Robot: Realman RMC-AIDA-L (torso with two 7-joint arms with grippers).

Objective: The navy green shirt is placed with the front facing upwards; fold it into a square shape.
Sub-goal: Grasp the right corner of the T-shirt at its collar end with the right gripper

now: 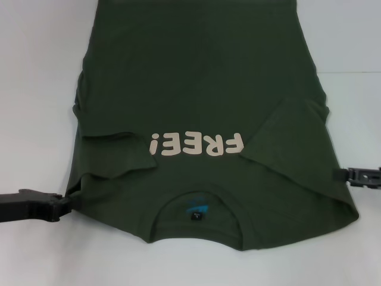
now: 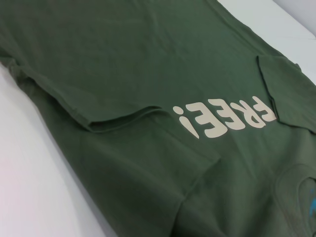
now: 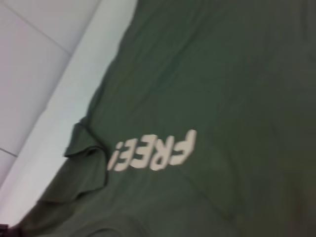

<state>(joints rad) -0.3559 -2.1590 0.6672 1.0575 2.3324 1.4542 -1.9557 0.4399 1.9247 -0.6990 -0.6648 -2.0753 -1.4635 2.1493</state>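
Note:
The navy green shirt [image 1: 202, 89] lies front up on the white table, its collar with the blue label [image 1: 196, 210] nearest me and the cream "FREE!" lettering [image 1: 197, 145] reading upside down. Both short sleeves are folded inward onto the chest, the left one [image 1: 113, 152] and the right one [image 1: 297, 134]. My left gripper [image 1: 64, 202] sits at the shirt's left edge beside the shoulder, touching the cloth. My right gripper [image 1: 339, 174] sits at the shirt's right edge by the other shoulder. The shirt also shows in the left wrist view [image 2: 123, 64] and in the right wrist view [image 3: 232, 74].
The white table [image 1: 36, 89] surrounds the shirt on the left, the right and along the near edge [image 1: 196, 268]. The shirt's hem runs out of the head view at the far side. No other objects show.

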